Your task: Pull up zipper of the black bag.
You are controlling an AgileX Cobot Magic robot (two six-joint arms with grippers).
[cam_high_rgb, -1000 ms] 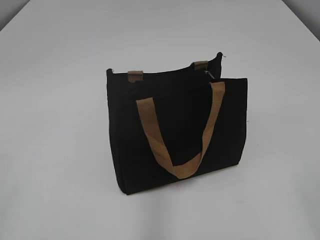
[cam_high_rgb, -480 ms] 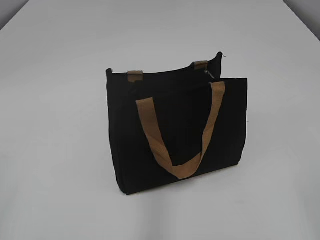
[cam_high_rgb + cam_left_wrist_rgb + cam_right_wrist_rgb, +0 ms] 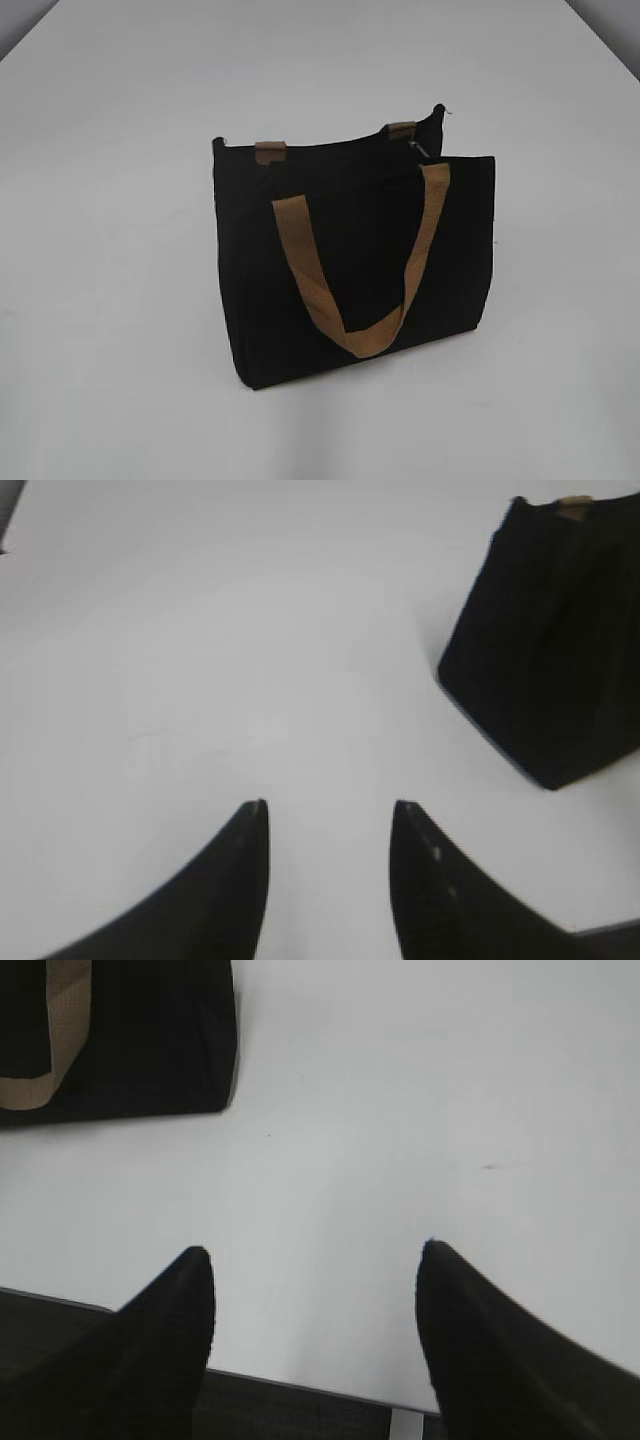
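Note:
The black bag [image 3: 360, 260] stands upright in the middle of the white table, with a tan handle loop [image 3: 350, 270] hanging down its front. Its top is open. The silvery zipper pull [image 3: 417, 148] sits at the right end of the zipper line along the top edge. No gripper shows in the exterior view. My left gripper [image 3: 328, 808] is open and empty over bare table, with the bag [image 3: 560, 650] to its upper right. My right gripper [image 3: 315, 1255] is open and empty near the table's front edge, with the bag [image 3: 150, 1040] to its upper left.
The white table [image 3: 120, 300] surrounds the bag on all sides. The table's front edge [image 3: 300, 1385] runs just under my right gripper, with dark floor below it.

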